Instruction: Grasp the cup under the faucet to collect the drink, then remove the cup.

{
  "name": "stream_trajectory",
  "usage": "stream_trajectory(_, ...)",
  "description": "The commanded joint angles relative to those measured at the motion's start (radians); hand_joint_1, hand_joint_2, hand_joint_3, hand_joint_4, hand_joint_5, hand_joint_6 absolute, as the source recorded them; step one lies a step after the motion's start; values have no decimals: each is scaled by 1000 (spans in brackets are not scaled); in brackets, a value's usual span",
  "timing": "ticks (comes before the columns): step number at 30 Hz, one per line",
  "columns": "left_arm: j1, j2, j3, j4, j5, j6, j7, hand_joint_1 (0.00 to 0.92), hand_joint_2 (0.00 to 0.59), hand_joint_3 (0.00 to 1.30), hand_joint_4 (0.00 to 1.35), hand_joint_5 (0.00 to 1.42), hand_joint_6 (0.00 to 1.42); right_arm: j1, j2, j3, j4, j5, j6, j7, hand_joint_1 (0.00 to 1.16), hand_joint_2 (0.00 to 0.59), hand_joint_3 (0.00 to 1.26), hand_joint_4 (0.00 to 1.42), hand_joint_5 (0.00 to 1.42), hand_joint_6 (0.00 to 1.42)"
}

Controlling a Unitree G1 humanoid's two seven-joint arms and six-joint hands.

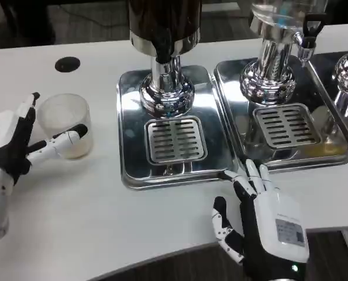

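Note:
A clear plastic cup (66, 124) stands upright on the white table at the left, well away from the drip grate (175, 139). My left hand (19, 145) is beside it, fingers spread around its near and left sides; one finger lies against the cup's front, and a firm grip cannot be made out. The dark drink dispenser (164, 35) rises over a chrome base (166, 93) on a steel tray (130, 129). My right hand (261, 216) lies flat near the table's front edge, fingers apart, holding nothing, its fingertips close to the tray's front rim.
A second dispenser (276, 52) with a small tap (308, 35) stands on its own steel tray (326, 149) at the right, and a third shows at the far right edge. A black round hole (67, 64) marks the table behind the cup.

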Motion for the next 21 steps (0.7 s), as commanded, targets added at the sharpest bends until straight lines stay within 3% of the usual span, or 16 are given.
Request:
stream_trajectory(1,-35,-10,-12,20,-5,24,-39,115,40,0,3,143,197,-2,8,-3,-9,10,-20,-7,542,536,351,83,50,191)
stream_trajectory(9,-61,-22,-15,33,-4,25,-72,116,41,0,0,141,199,0,12,-6,-9,19,-26,-1,542,536,359,86,56,195)
stream_trajectory(21,-79,-31,-24,39,4,27,-81,192,72,56,62,197,249,5,15,-18,-9,52,-46,8,543,536,375,99,72,223)
